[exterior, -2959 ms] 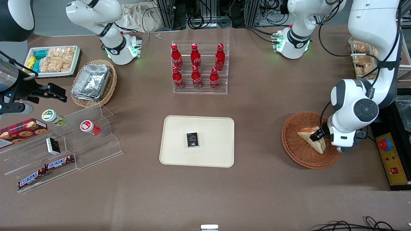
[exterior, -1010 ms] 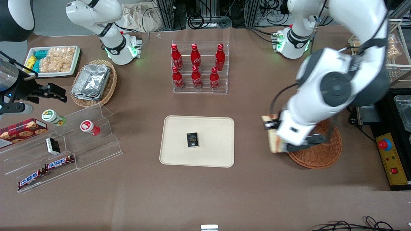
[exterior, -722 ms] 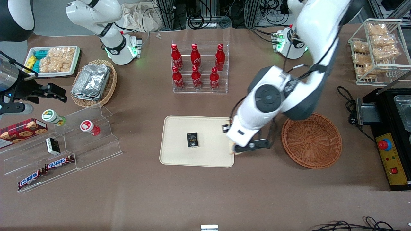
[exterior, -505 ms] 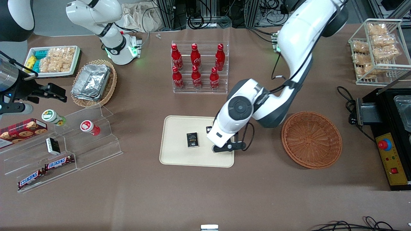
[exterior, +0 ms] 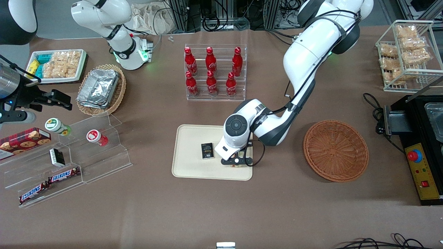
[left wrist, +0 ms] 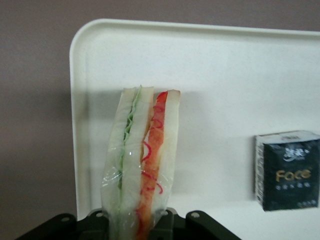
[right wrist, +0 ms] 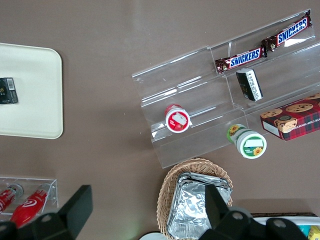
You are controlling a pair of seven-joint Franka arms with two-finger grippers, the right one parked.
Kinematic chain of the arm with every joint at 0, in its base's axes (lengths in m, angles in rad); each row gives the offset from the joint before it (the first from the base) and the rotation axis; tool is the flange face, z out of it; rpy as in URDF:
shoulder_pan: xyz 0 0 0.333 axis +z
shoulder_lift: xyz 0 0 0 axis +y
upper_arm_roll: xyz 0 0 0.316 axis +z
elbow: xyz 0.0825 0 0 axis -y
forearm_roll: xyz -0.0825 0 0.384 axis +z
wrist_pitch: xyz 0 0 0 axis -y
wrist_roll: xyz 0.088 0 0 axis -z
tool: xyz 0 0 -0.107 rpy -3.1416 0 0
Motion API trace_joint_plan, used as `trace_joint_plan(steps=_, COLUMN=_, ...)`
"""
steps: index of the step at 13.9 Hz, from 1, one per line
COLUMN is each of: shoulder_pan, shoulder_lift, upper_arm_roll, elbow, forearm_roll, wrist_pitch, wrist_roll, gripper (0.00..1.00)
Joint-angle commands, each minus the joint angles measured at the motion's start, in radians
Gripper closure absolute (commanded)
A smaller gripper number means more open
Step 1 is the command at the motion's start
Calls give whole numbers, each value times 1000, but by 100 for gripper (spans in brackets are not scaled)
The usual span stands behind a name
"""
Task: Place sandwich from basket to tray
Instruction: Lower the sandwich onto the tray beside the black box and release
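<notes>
- I saw the hand (exterior: 236, 162) low over the tray (exterior: 188, 166), at the tray's end nearest the basket (exterior: 335, 150), with the working arm's wrist covering it in the front view.
- The hand was clamped on the sandwich (left wrist: 142, 165); in the left wrist view the wedge stood on edge between the fingers, wrapped in clear film.
- I could read the sandwich's layers there: pale bread on the outside, a green layer toward the tray's rim and a red-orange one toward the small dark box (left wrist: 286, 170).
- In the front view only a sliver of the sandwich showed under the wrist, so I could not tell whether it touched the tray's surface.
- The sandwich sat above the tray close to one rounded corner, with the brown tabletop (left wrist: 35, 125) just past the rim.
- The small dark box lay flat on the tray, near the sandwich but apart from it, toward the parked arm's end.
- The basket rested on the tabletop toward the working arm's end, well apart from the tray, and I saw nothing lying in it.
- A clear rack of red bottles (exterior: 211, 72) stood farther from the front camera than the tray.
</notes>
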Motion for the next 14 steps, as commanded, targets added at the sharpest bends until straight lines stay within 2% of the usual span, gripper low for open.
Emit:
trace_joint_plan(steps=1, shoulder_pan=-2, shoulder_lift=15, upper_arm_roll=5, elbow=12, forearm_roll=40, wrist_pitch=20, wrist_roll=-2, gripper=98)
trace_joint_plan(steps=2, shoulder_pan=-2, shoulder_lift=17, upper_arm_roll=5, elbow=12, forearm_roll=40, wrist_pitch=20, wrist_roll=-5, gripper=36)
trace_joint_plan(steps=3, shoulder_pan=-2, shoulder_lift=15, upper_arm_roll=5, elbow=12, forearm_roll=43, wrist_pitch=22, wrist_roll=-2, gripper=0)
trace_joint_plan(steps=8, shoulder_pan=46, shoulder_lift=-40, upper_arm_roll=2, elbow=12, forearm_roll=25, wrist_pitch=-16, wrist_roll=-5, gripper=0)
trace_joint_plan(steps=12, shoulder_pan=109, shoulder_lift=-173, upper_arm_roll=-6, elbow=9, forearm_roll=14, wrist_pitch=-228, wrist_roll=27, gripper=0)
trace_joint_plan(steps=14, shoulder_pan=156, shoulder_lift=-260, upper_arm_roll=-10, elbow=-7, forearm_roll=-56, wrist_pitch=-288, wrist_roll=177, gripper=0)
